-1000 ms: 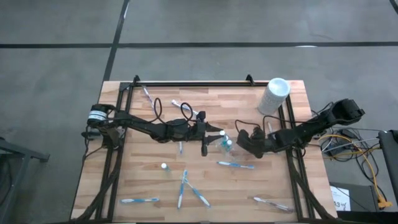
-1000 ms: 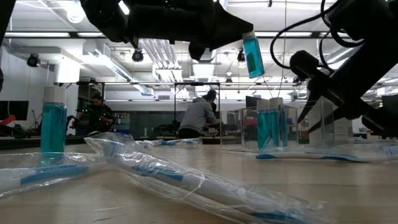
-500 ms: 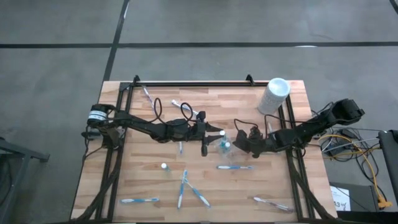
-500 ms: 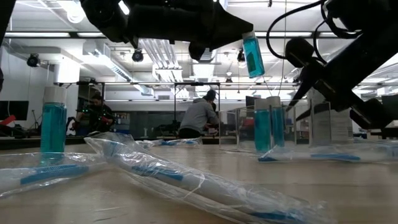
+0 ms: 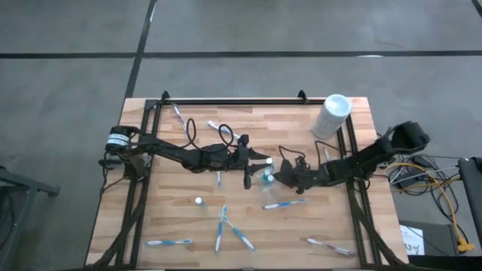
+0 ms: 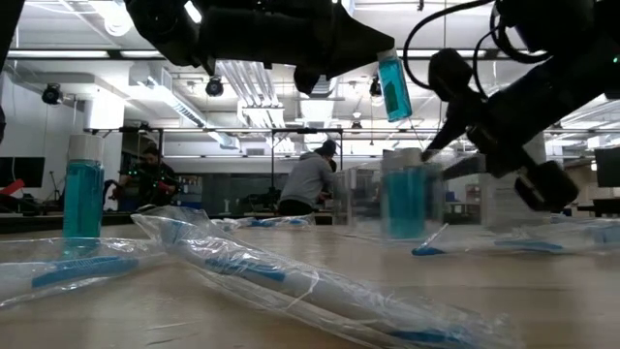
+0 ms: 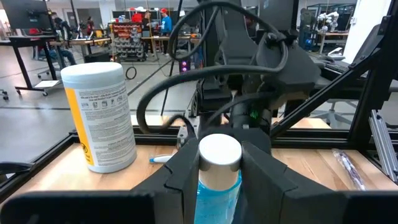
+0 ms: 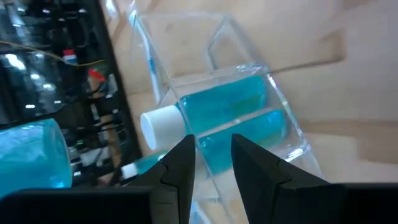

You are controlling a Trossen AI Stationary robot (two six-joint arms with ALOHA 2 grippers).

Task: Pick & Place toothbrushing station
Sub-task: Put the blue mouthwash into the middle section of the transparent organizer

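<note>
While the left gripper (image 7: pixel 217 180) pinches a blue tube (image 7: pixel 218 167) aloft mid-table, right gripper (image 8: pixel 210 163) grips the clear box (image 8: pixel 217 93) holding two tubes, seemingly for loading.

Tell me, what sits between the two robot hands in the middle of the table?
In the high view, the clear box with blue tubes inside. The left hand holds another blue tube above; the right hand is at the box.
</note>
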